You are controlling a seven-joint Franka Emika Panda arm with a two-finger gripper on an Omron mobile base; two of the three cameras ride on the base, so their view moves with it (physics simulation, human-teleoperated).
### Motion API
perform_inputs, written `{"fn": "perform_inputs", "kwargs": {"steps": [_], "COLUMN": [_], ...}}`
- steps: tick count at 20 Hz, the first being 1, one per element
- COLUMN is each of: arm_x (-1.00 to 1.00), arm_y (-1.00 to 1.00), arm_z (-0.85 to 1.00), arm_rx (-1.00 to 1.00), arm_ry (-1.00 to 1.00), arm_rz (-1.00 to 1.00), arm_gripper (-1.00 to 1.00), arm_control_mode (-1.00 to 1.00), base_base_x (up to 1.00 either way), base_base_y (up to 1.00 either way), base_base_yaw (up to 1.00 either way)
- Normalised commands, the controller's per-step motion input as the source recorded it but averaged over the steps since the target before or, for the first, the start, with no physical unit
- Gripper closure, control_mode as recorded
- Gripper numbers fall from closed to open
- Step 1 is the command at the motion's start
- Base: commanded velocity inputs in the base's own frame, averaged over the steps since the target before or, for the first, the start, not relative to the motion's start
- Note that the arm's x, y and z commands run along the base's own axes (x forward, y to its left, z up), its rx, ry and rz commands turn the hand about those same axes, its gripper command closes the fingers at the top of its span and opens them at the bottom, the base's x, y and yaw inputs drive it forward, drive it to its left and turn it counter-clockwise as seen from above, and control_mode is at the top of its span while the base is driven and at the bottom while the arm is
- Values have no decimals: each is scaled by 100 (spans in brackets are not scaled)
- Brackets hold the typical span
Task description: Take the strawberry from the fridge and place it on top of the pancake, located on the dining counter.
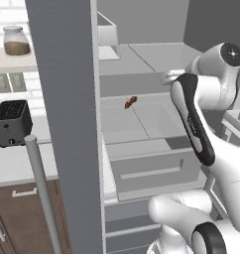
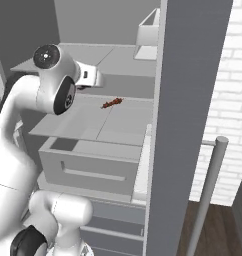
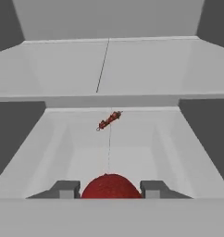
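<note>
The fridge (image 1: 67, 124) is seen with its doors swung open, the pale grey interior exposed in both base views. In the hand view, the strawberry (image 3: 111, 186) is seen at 6 o'clock, a round bright red fruit sitting right between the two dark fingertips (image 3: 65, 189) of the end effector (image 3: 109, 190). The jaws are set about half apart and closed against the fruit on either side, so the strawberry is held. Beyond it, toward 12 o'clock in the same view, an elongated reddish-brown food item (image 3: 109, 121) is seen lying on the fridge shelf (image 3: 132, 134), well apart from the strawberry. The same item is seen on the shelf in the left base view (image 1: 130, 102) and in the right base view (image 2: 112, 103). Outside the fridge, at 9 o'clock in the left base view, a black toaster (image 1: 12, 121) is seen on a white surface (image 1: 13, 163), and a glass jar (image 1: 16, 40) stands on a shelf above it
</note>
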Motion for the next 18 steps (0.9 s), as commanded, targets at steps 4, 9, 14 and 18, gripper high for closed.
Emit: {"fn": "perform_inputs", "kwargs": {"steps": [4,9,14,18], "arm_x": [-99,-87,-63,-17], "arm_y": [7,10,24,10], "arm_z": [-16,-11,-45,-54], "arm_rx": [0,0,0,-3], "arm_ry": [31,28,15,1], "arm_rz": [0,-1,0,0], "arm_gripper": [100,100,100,100], "arm_control_mode": [-100,-100,-100,-100], "base_base_x": [0,0,0,0], "base_base_y": [0,0,0,0], "base_base_yaw": [0,0,0,0]}}
